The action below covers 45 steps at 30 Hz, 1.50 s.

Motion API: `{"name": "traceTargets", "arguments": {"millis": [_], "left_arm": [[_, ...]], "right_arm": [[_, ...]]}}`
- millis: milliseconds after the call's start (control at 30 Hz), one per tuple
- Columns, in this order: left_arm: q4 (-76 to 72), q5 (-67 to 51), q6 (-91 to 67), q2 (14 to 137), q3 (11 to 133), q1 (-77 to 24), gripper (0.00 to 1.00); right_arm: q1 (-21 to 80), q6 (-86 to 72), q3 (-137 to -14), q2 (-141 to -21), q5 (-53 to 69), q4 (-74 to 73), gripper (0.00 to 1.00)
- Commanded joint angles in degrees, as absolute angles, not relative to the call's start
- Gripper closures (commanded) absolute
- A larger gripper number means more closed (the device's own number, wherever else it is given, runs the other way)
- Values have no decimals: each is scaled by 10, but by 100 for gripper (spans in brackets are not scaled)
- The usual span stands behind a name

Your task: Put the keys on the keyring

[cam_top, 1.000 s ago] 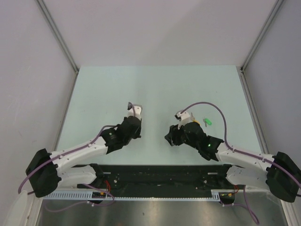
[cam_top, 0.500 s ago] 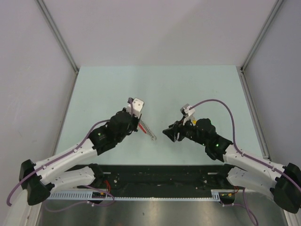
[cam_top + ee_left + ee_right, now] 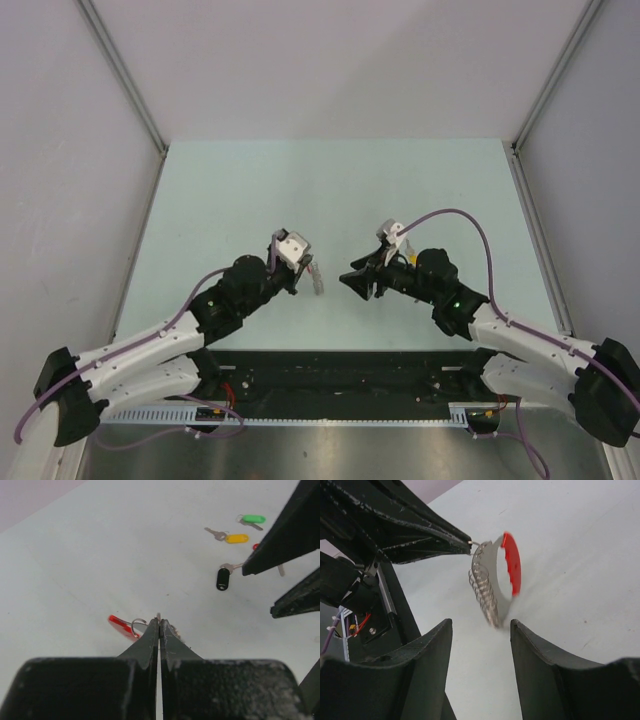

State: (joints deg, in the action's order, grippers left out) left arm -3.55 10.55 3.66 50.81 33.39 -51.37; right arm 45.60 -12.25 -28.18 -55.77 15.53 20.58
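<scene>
My left gripper (image 3: pixel 159 621) is shut on one small ring at the top of the keyring (image 3: pixel 490 582). The keyring hangs from it, with its red arc (image 3: pixel 512 570) on one side and the silver rings (image 3: pixel 482 587) on the other. It also shows in the top view (image 3: pixel 318 280). My right gripper (image 3: pixel 480 625) is open and empty, its jaws either side of the keyring's lower end and just short of it. The green (image 3: pixel 253 518), yellow (image 3: pixel 236 538) and black (image 3: pixel 223 578) keys lie on the table beyond. The red key (image 3: pixel 256 546) is mostly hidden behind a right finger (image 3: pixel 285 535).
The pale green table (image 3: pixel 330 190) has grey walls on three sides. In the top view the right arm (image 3: pixel 440 290) hides most of the keys. The two grippers (image 3: pixel 300 262) (image 3: pixel 350 282) face each other, close together, near the table's middle.
The left gripper has lifted the keyring and brought it forward, turning it end-on. The right gripper has risen, up to the keyring, and off the keys.
</scene>
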Motion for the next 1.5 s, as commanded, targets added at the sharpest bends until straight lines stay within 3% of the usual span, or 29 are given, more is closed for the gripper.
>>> {"name": "traceTargets", "arguments": {"millis": [0, 467, 833, 1167, 1467], "left_arm": [[-244, 46, 41, 480, 280, -516, 100], [-446, 8, -12, 458, 151, -514, 100], [-497, 5, -53, 449, 121, -514, 100], [-505, -32, -65, 448, 112, -514, 100], [-527, -70, -85, 466, 122, -514, 100]], "right_arm": [[449, -108, -284, -571, 178, 262, 46], [430, -134, -284, -646, 249, 361, 50], [433, -156, -284, -679, 258, 419, 51], [375, -183, -285, -664, 391, 453, 54], [377, -153, -306, -681, 440, 439, 61]]}}
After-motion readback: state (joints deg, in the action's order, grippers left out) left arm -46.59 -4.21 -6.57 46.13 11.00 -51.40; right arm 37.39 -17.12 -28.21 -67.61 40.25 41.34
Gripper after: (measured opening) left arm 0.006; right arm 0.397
